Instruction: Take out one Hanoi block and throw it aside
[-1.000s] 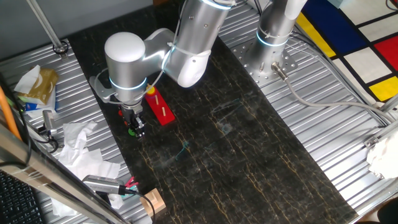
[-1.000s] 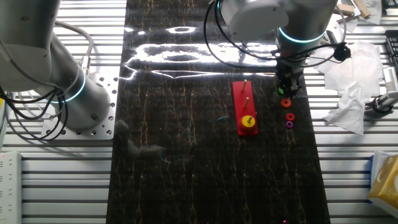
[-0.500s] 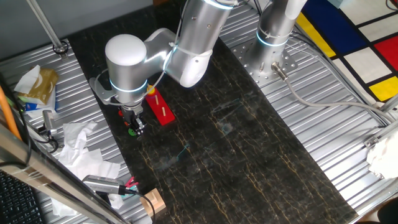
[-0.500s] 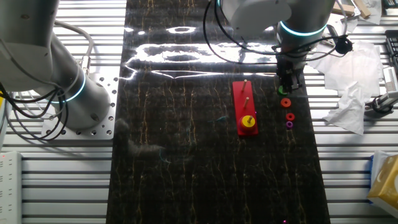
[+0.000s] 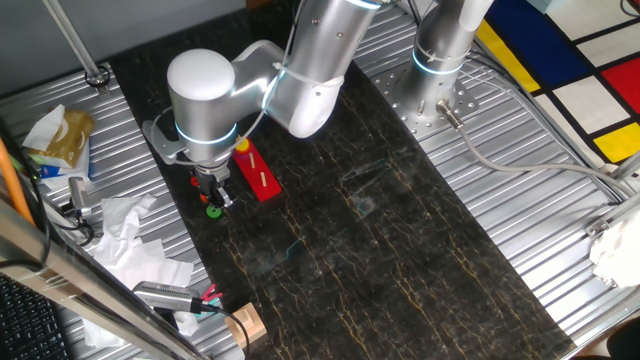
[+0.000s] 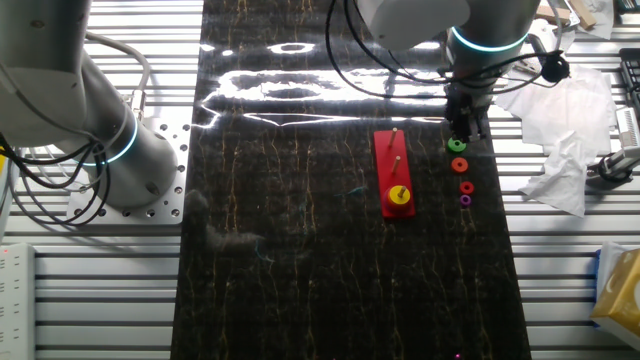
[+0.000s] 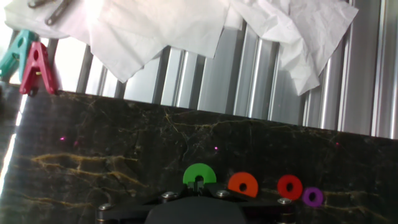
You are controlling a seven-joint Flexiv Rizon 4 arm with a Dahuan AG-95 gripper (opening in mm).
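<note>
The green Hanoi block lies flat on the dark mat, at the head of a row with an orange ring, a red ring and a purple ring. My gripper hangs just above it with the fingertips together and nothing in them. In the hand view the green ring shows half hidden behind my gripper, with the orange ring to its right. In one fixed view the ring lies below the gripper.
The red peg base with a yellow disc stands left of the rings. Crumpled white paper and red and teal clips lie on the ribbed metal beyond the mat's edge. A second arm's base stands at the left.
My gripper has risen off the green ring, which stays in place on the mat and now shows fully in the other fixed view.
</note>
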